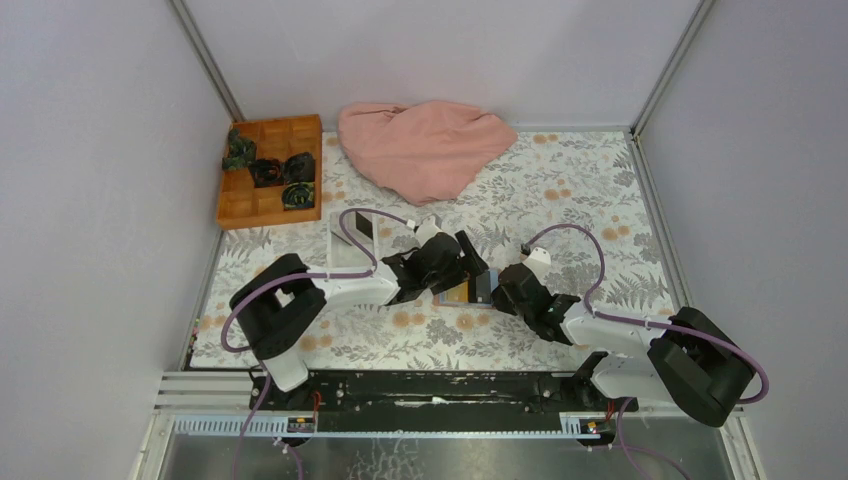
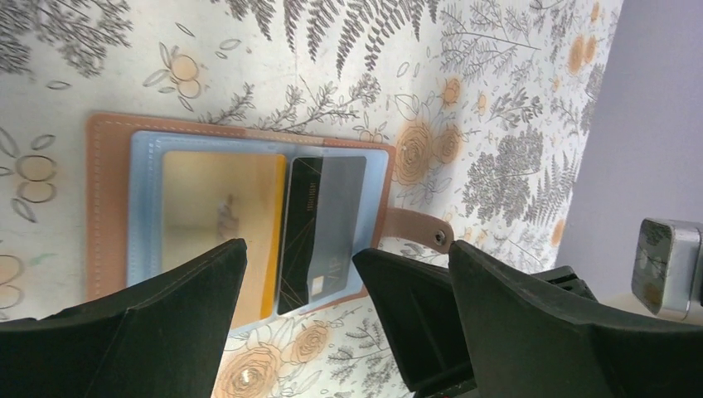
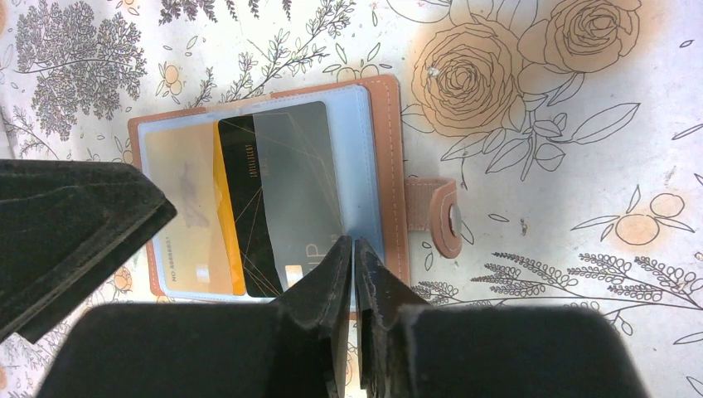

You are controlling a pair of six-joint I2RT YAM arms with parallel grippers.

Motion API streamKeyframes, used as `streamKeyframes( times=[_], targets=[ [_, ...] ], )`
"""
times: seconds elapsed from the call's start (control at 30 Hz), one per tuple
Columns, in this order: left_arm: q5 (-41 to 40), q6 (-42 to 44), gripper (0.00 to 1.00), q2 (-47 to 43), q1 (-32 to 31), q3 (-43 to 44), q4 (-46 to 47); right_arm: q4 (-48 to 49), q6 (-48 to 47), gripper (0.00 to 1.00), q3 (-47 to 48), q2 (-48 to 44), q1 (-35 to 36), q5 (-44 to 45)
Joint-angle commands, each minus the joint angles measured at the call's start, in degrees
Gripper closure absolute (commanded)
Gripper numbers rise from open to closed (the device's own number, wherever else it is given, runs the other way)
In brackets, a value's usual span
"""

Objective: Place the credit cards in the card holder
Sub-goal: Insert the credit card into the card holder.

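Card holder (image 3: 392,157) lies opened flat on the floral table cover (image 3: 539,124), at the middle of the table between the two grippers. Its tan leather face is down and its pale-blue plastic sleeves are up. The strap with snap (image 3: 437,217) sticks out from one side edge.

Two credit cards sit in the sleeves. The gold card (image 3: 186,215) occupies the pocket away from the strap. The dark card (image 3: 265,199) lies just beside it (a clear flap covers part of the dark card).

Left gripper (image 1: 466,264) hovers above the holder with jaws spread wide and nothing between them.

Right gripper (image 3: 354,249) has its jaws drawn nearly together, with only a thin slit between them. Its tips are at the sleeve's near edge, beside the dark card. Whether they pinch the sleeve cannot be told.

An orange compartment box (image 1: 270,170) and a pink cloth (image 1: 425,150) lie at the far side, well apart from the holder.
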Motion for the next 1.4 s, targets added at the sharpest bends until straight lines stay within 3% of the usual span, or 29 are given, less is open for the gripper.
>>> streamKeyframes(
  times=[0.0, 0.1, 0.17, 0.27, 0.37, 0.4, 0.57, 0.73, 0.9, 1.37],
  targets=[
    [-6.3, 6.7, 0.01, -1.9, 0.3, 1.0, -5.8, -2.0, 0.4, 0.89, 0.2, -0.9, 0.6, 2.3],
    [-8.9, 10.4, 0.03, -1.9, 0.3, 1.8, -8.3, -1.8, 0.4, 0.89, 0.3, -0.9, 0.6, 2.0],
    [-9.9, 13.0, 0.11, -2.3, 0.2, 1.6, -8.2, -1.7, 0.5, 0.89, 0.3, -0.7, 0.6, 1.8],
    [-10.9, 17.9, 0.31, -2.8, 0.2, 1.8, -7.9, -1.7, 0.3, 0.89, 0.4, -0.8, 0.6, 1.7],
    [-11.1, 22.4, 0.61, -3.0, 0.2, 2.9, -8.4, -1.3, 0.3, 0.89, 0.3, -0.6, 0.6, 1.4],
    [-11.2, 23.8, 0.66, -3.0, 0.2, 3.5, -8.7, -1.2, 0.3, 0.89, 0.3, -0.4, 0.6, 1.3],
    [-9.8, 27.8, 0.75, -2.3, -0.4, 5.2, -8.7, -1.0, 0.3, 0.89, 0.4, 0.0, 0.6, 0.9],
    [-8.7, 28.5, 0.96, 0.9, -1.9, 7.0, -9.6, -1.0, 0.2, 0.89, 0.3, -0.3, 0.6, 0.9],
    [-9.4, 28.4, 1.00, 3.2, -3.8, 8.2, -10.3, -1.4, 0.2, 0.89, 0.2, -1.3, 0.6, 0.8],
    [-13.6, 27.2, 1.00, 5.8, -6.1, 9.4, -14.1, -1.4, 0.4, 0.89, -0.3, -2.6, 0.6, 0.5]
  ],
)
